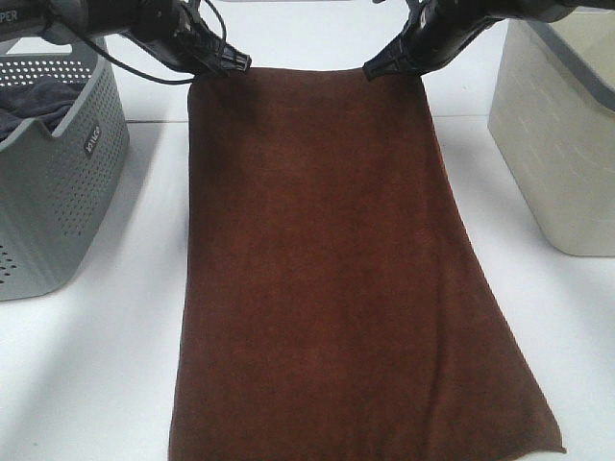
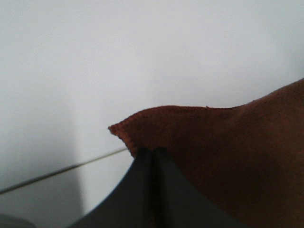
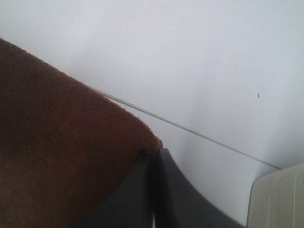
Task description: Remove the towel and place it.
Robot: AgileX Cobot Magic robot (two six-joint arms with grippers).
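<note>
The dark brown towel [image 1: 336,269] hangs spread out between my two grippers, its lower end spreading out toward the front edge of the exterior view. My left gripper [image 1: 233,63] is shut on the towel's far left corner. My right gripper [image 1: 377,68] is shut on its far right corner. In the left wrist view the left gripper [image 2: 153,151] pinches the hemmed corner of the towel [image 2: 209,142]. In the right wrist view the right gripper [image 3: 153,154] pinches the other corner of the towel [image 3: 61,152]. The white label is not in view.
A grey perforated basket [image 1: 67,182] with a dark grey cloth [image 1: 34,104] inside stands at the left. A beige bin [image 1: 557,134] stands at the right; its corner also shows in the right wrist view [image 3: 278,199]. The white table [image 1: 115,365] lies beneath.
</note>
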